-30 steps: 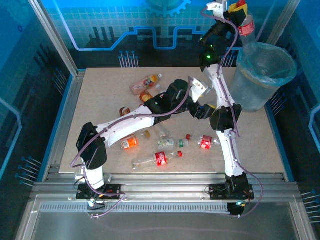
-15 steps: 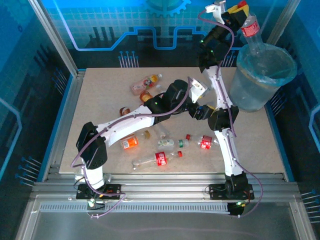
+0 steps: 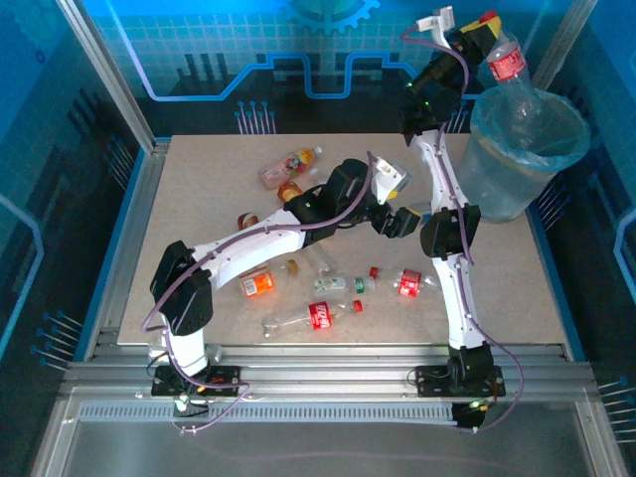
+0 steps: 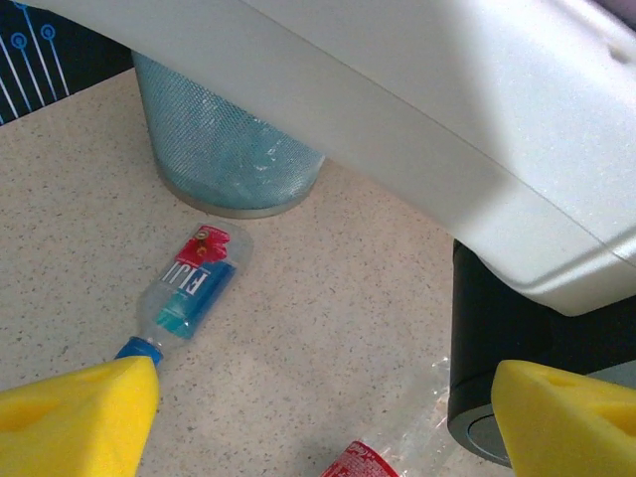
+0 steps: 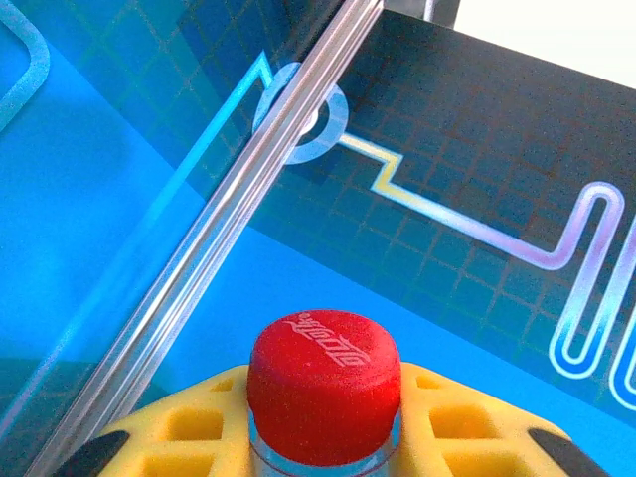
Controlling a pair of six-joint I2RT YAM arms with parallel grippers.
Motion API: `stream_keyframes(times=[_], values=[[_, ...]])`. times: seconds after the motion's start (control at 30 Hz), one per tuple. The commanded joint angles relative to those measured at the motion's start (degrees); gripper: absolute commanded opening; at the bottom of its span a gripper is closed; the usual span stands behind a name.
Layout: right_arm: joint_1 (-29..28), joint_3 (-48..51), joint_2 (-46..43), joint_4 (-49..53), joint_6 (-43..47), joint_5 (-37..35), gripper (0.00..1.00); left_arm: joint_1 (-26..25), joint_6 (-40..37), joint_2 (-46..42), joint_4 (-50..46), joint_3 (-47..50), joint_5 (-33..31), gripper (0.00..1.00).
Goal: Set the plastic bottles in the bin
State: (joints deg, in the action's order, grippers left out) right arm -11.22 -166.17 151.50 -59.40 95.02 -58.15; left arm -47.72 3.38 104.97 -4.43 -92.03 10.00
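Right wrist: round red-capped plastic bottle [image 5: 323, 390]

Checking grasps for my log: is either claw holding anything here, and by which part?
The right claw holds a clear red-capped bottle by its neck, just under the cap. The left claw stands open, holding nothing.

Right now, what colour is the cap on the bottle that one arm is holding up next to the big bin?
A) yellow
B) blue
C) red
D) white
C: the bottle clamped in the right end effector has a red cap, which is plain to see close up in the right wrist view.
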Motion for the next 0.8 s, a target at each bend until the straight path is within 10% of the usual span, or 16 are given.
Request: stream_keyframes(times=[0.0,0.23,0.67,0.77], values=[[-0.18,-0.48,-3.71,-0.70,0.13,-1.29,0.01,0.26,1.98,0.20,1.05,0.35,2.08,0.88],[-0.64,-1.16,-3.93,3.03,-3.45,-2.56,0.41,0.35,-0.78,-1.14,-1.11,0.79,0.53,0.89],[-0.63,-3.52,-3.15,6.53,-5.16,-3.16,0.43,0.62,-0.43,-2.03,-1.44,1.85,-0.40,0.89],[-0.95,-3.73,-3.81,12.91,-8.94,-4.24,0.66,0.68,-0.57,-2.52,-1.49,1.85,-0.84,0.88]])
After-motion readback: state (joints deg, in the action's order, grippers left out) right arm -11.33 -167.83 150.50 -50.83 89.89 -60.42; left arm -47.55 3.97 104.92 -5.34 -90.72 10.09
